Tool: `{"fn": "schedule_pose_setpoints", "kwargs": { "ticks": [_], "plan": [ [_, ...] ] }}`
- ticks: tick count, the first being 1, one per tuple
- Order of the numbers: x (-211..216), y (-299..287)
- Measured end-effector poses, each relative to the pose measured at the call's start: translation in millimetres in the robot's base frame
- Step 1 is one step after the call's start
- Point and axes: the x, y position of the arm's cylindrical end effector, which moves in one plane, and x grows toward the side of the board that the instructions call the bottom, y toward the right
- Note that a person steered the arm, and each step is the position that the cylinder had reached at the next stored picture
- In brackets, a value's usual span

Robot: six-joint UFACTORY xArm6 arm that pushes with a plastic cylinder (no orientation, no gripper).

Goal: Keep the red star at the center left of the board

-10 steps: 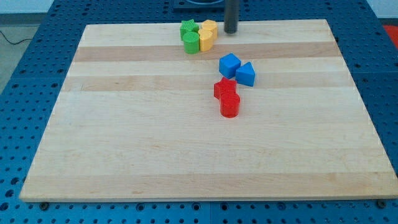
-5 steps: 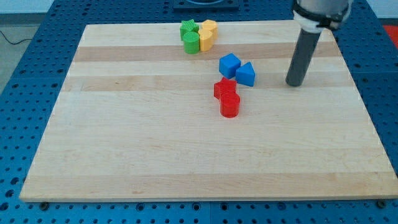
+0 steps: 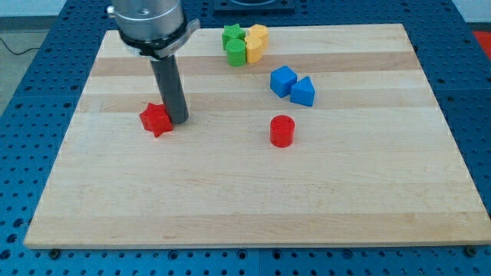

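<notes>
No brand, label or writing is showing anywhere that can be read. The arm is coming down from the far left of the view, its grey collar sitting above a straight dark rod that is standing close to upright. My tip point(image 3: 178, 121) is resting on the counter point(image 3: 230, 199) just to the right of the red star point(image 3: 156, 119), touching it or all but touching it. The arm is carrying no fingers, only the rod, so there is nothing to be apart or together.

The red star is lying on the left side of the counter, roughly midway between far and near. The red cylinder point(image 3: 282, 131) is standing well apart to its right, near the middle. Farther back and right of that, the blue cube point(image 3: 283, 80) and a blue wedge-like block point(image 3: 303, 91) are touching each other. At the far edge, two green blocks point(image 3: 234, 44) and two yellow blocks point(image 3: 255, 41) are huddling together in one cluster.
</notes>
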Motion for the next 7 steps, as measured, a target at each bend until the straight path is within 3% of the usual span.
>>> {"fn": "schedule_pose_setpoints", "kwargs": {
  "ticks": [2, 4, 7],
  "plan": [
    [33, -26],
    [3, -101],
    [-2, -20]
  ]
}}
